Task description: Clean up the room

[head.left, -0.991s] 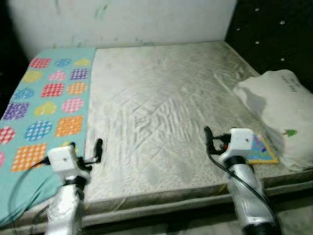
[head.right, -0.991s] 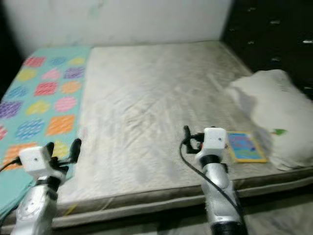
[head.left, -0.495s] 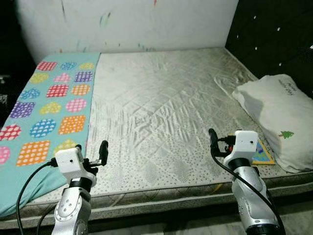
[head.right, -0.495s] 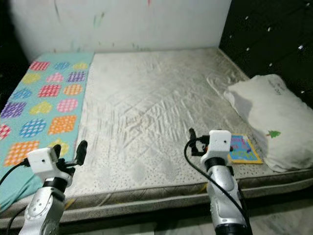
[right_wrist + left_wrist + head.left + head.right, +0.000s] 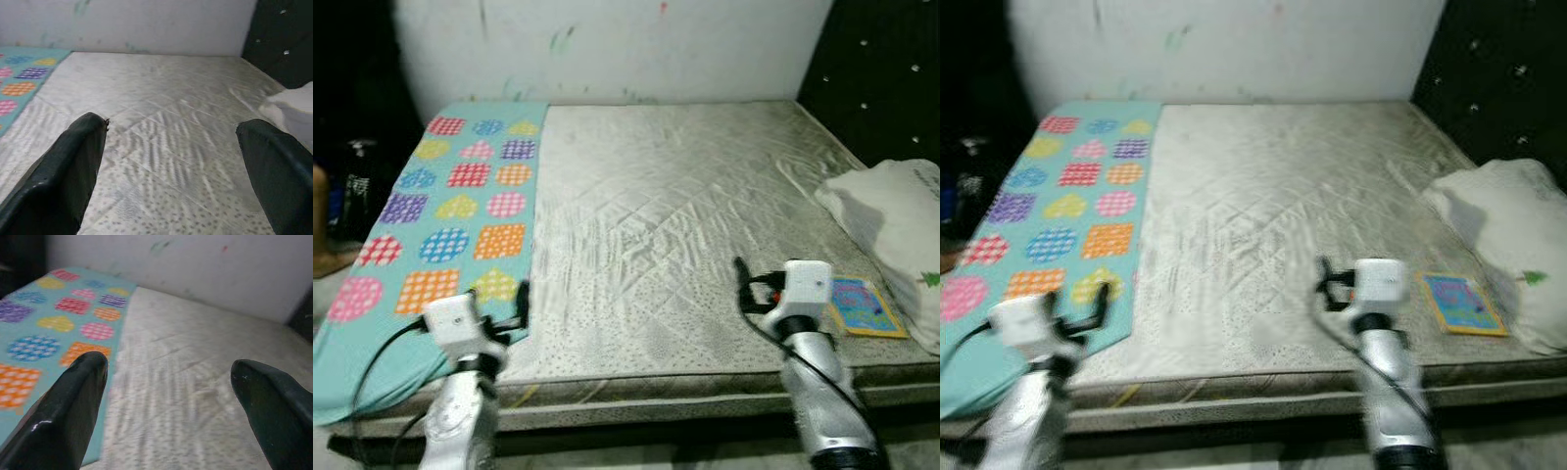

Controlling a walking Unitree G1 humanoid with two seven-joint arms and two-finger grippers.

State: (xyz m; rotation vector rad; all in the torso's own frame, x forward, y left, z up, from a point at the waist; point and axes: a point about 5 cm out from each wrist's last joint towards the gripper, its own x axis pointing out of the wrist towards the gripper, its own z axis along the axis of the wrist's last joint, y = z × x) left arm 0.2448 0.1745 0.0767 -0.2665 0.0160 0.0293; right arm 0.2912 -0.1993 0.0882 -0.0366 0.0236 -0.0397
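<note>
Book [image 5: 867,307] flat beside pillow [image 5: 899,212], long axis up the mattress [image 5: 675,215], both grippers' fingers [image 5: 73,406] wide apart, empty

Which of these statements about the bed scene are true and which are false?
1. The pillow lies on the robot's right side of the mattress. True.
2. The patterned blanket covers the whole mattress. False: it covers only the strip on the robot's left.
3. The left gripper has its fingers apart and holds nothing. True.
4. The right gripper is shut on the colourful book. False: it is open and empty; the book lies on the mattress beside the pillow.
5. The wall behind the bed is dark and tufted. False: it is white with small paint marks.
</note>
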